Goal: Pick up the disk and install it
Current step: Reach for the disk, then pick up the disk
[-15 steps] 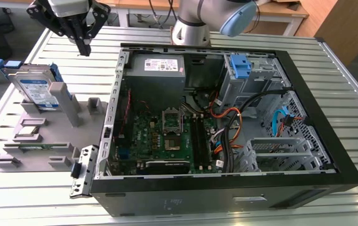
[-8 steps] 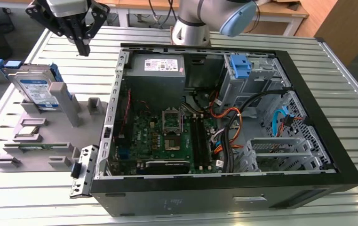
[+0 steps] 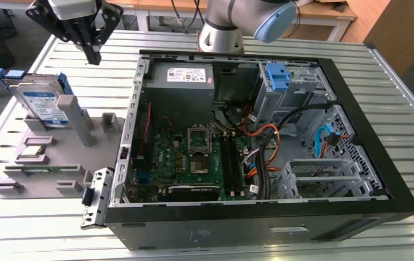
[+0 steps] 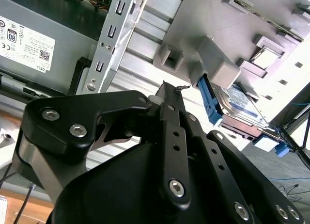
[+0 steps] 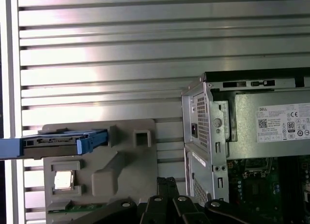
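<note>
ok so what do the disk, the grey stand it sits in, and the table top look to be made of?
Disk: silver metal body with a dull sheen and a paper-like white-and-blue label. Its blue side rails look like plastic.
Grey stand: matte, uniform grey with blocky moulded or printed shapes, so probably plastic.
Table: pale ribbed metal slats with bright glare, likely aluminium.

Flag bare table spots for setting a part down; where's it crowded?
Free: table slats under the gripper, between the grey fixture and the case's corner; also the strip below the fixture in the exterior view. Crowded: fixture around the disk, case interior with cables.
</note>
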You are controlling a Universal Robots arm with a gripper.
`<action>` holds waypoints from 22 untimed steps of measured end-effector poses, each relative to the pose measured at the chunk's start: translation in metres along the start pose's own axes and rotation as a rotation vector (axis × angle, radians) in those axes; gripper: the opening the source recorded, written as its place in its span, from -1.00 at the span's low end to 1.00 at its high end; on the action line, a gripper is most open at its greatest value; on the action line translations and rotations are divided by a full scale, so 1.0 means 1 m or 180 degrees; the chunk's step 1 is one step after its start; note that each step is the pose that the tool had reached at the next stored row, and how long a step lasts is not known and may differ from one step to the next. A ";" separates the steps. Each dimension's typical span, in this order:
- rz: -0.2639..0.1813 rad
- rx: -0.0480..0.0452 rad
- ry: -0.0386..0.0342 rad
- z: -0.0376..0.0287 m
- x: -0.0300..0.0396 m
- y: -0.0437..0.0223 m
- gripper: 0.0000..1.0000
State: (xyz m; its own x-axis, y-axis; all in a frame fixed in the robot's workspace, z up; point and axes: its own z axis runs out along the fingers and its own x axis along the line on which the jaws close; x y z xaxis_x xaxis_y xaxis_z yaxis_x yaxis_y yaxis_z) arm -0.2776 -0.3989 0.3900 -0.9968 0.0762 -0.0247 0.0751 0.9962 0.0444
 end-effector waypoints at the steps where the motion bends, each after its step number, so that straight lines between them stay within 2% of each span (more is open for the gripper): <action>1: 0.0000 0.0000 0.0000 0.0000 0.0008 -0.0001 -0.80; 22: 0.0000 0.0000 0.0000 0.0004 0.0147 -0.0011 -0.80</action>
State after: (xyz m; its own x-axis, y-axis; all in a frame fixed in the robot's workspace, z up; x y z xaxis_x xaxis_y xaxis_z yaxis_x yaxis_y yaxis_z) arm -0.2923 -0.3989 0.3892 -0.9968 0.0763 -0.0247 0.0752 0.9962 0.0444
